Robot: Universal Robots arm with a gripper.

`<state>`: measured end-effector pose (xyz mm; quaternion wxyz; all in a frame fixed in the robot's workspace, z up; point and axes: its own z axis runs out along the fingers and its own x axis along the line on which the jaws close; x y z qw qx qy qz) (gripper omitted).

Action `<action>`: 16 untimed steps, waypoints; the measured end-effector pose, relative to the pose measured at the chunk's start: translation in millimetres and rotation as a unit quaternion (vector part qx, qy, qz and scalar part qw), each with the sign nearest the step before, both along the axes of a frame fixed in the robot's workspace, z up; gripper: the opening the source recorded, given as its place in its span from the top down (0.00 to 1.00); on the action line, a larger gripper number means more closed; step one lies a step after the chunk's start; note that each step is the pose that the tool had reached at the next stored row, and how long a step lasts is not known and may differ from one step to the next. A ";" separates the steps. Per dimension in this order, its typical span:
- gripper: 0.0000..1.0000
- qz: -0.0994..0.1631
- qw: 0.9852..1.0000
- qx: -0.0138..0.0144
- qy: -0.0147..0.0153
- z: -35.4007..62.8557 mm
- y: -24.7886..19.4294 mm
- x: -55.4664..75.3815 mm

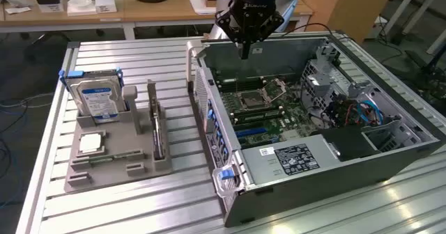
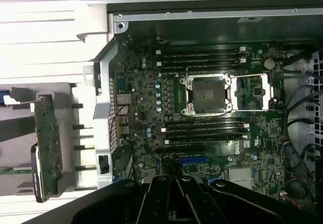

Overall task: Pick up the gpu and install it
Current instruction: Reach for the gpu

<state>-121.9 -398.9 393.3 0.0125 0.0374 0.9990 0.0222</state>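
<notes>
The gpu (image 1: 157, 123) stands on edge in a slot of the grey holder (image 1: 112, 166), to the exterior view's left of the open computer case (image 1: 335, 155). From the wrist view, the gpu (image 2: 48, 148) shows its green circuit board and a pale bracket end. My gripper (image 1: 244, 54) hangs above the far rim of the case, over the motherboard (image 2: 202, 113), well apart from the gpu. Its black fingers (image 2: 166, 199) are shut together with nothing between them.
A silver hard drive (image 1: 101, 101) with a blue-white label stands in the holder beside the gpu, with small parts in front of it. Inside the case are an open CPU socket (image 2: 207, 95), a blue slot (image 2: 194, 160), a drive cage and cables (image 1: 355, 111). A wooden desk (image 1: 139, 9) runs behind.
</notes>
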 end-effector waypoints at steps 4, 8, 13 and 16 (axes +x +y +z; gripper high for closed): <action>0.89 0.000 1.000 0.000 0.000 0.0 0.0 0.0; 0.89 0.000 1.000 0.000 0.000 0.0 0.0 -1.3; 0.89 0.000 1.000 0.000 0.000 0.0 0.0 -4.1; 0.89 0.000 1.000 0.000 0.000 0.0 0.0 -6.3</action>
